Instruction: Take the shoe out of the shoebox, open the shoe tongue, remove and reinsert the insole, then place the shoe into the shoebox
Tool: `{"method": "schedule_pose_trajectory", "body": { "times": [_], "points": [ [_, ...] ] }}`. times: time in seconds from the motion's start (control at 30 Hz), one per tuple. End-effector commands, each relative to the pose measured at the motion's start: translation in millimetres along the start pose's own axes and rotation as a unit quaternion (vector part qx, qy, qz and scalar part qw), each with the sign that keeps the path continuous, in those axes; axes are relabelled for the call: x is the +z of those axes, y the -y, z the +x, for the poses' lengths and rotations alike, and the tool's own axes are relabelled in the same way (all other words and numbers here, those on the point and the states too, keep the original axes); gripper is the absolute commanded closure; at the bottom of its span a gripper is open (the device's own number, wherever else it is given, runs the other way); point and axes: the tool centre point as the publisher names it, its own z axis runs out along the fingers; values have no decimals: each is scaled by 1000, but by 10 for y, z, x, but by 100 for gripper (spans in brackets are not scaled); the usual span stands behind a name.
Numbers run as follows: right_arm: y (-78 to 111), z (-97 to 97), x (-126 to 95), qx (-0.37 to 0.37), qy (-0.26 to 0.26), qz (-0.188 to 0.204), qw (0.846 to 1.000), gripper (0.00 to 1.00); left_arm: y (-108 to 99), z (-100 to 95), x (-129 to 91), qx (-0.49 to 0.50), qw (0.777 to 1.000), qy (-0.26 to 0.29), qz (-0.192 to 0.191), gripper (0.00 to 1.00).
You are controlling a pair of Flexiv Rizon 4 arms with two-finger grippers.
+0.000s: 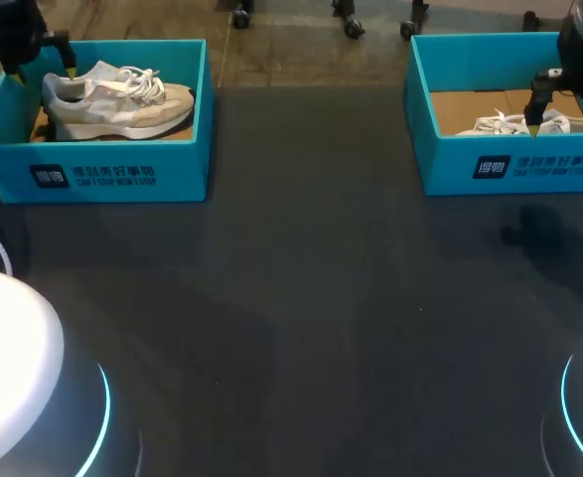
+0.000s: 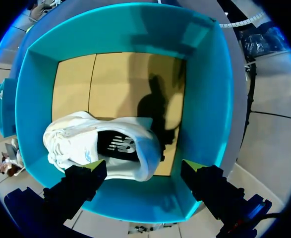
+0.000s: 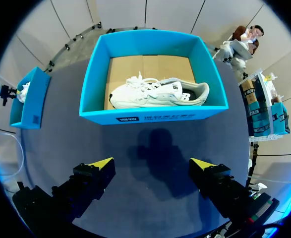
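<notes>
The left claw (image 2: pixel 144 166) hangs wide open over the left shoebox (image 2: pixel 204 99). A beige shoe (image 2: pixel 86 144) sits on the box floor just under and ahead of its fingers. The right claw (image 3: pixel 152 163) is also spread wide, holding nothing, above the dark table (image 3: pixel 150 198). The right shoebox (image 3: pixel 150 116), with a white shoe (image 3: pixel 155 93) inside, stands ahead of it.

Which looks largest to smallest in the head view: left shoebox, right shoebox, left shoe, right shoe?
1. left shoebox and right shoebox: alike; the right one runs off the view's edge, so unranked.
2. left shoe.
3. right shoe: only its top shows above the box wall, so unsure.
</notes>
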Motion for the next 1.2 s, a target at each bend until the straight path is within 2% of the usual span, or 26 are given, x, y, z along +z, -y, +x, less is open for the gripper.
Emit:
{"method": "schedule_pose_trajectory", "body": {
  "times": [0.03,0.3,0.53,0.6,0.77,0.8,0.83,0.87,0.93,1.03,1.17,1.2],
  "points": [
    [10,-6,0,0,-1,-1,1000,0,58,-52,64,35,999,-18,-10,0],
    [10,-6,0,0,-1,-1,1000,0,42,-76,195,41,999,-22,12,0],
    [10,-6,0,0,-1,-1,1000,0,50,-4,282,44,999,-26,20,0],
    [10,-6,0,0,-1,-1,1000,0,29,13,314,42,998,-26,28,10],
    [10,-6,0,0,-1,-1,1000,0,-1,27,326,46,998,-28,28,18],
    [10,-6,0,0,-1,-1,1000,0,-11,36,322,47,998,-27,29,24],
    [10,-6,0,0,-1,-1,1000,0,-19,45,320,47,998,-27,29,42],
    [10,-6,0,0,-1,-1,1000,0,-23,50,319,48,998,-27,29,45],
    [10,-6,0,0,-1,-1,1000,0,-28,65,320,48,998,-27,32,44],
    [10,-6,0,0,-1,-1,1000,0,-31,92,351,53,998,-27,38,51],
    [10,-6,0,0,-1,-1,1000,0,-35,133,375,53,997,-30,40,50],
    [10,-6,0,0,-1,-1,1000,0,-31,145,376,53,997,-30,40,47]
  ]
}}
